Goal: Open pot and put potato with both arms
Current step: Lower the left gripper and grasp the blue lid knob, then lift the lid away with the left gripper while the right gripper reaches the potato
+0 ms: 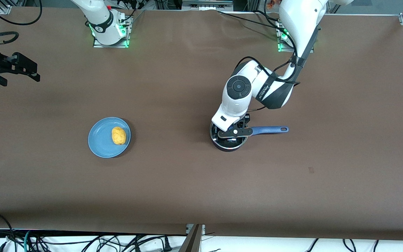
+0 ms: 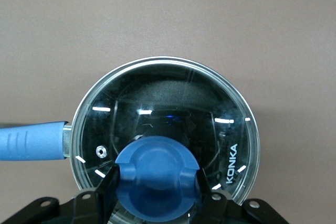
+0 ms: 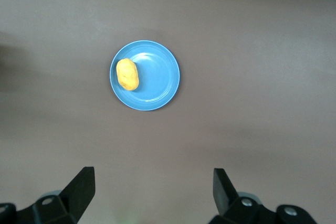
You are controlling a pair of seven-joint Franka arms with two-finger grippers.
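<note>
Left gripper (image 2: 156, 182) is down on the pot's glass lid (image 2: 210, 103), fingers (image 2: 107, 187) clenched on either side of the blue knob (image 2: 156, 174), so it's grasping the knob w/ the lid on the pot. In the front view the gripper (image 1: 235, 132) sits directly over the black saucepan (image 1: 228, 144), wrist pointing down, arm reaching in from its base at the table's top edge.

Pot stands roughly mid-table, toward the left arm's end, long blue handle (image 1: 269, 130) sticking straight out toward that end of the table. Lid's rim looks seated flush all round; "KONKA" lettering on the glass near the rim.

Right gripper (image 3: 154, 187) is released, fingers spread wide, nothing between them. It hangs high at the table's edge at the right arm's end (image 1: 18, 66), waiting. Its wrist cam looks down at bare tabletop w/ the plate below it.

Potato (image 1: 119, 135) – small lumpy yellow-orange oval – lies on a light-blue plate (image 1: 100, 143), off-centre, close to the plate's rim on the side toward the pot. Plate sits on the brown table (image 1: 187, 189) toward the right arm's end, about as near the front camera as the pot. Potato is well apart from both grippers: pot and left gripper are well along the table from it; right gripper is up in the air, not over the plate.
</note>
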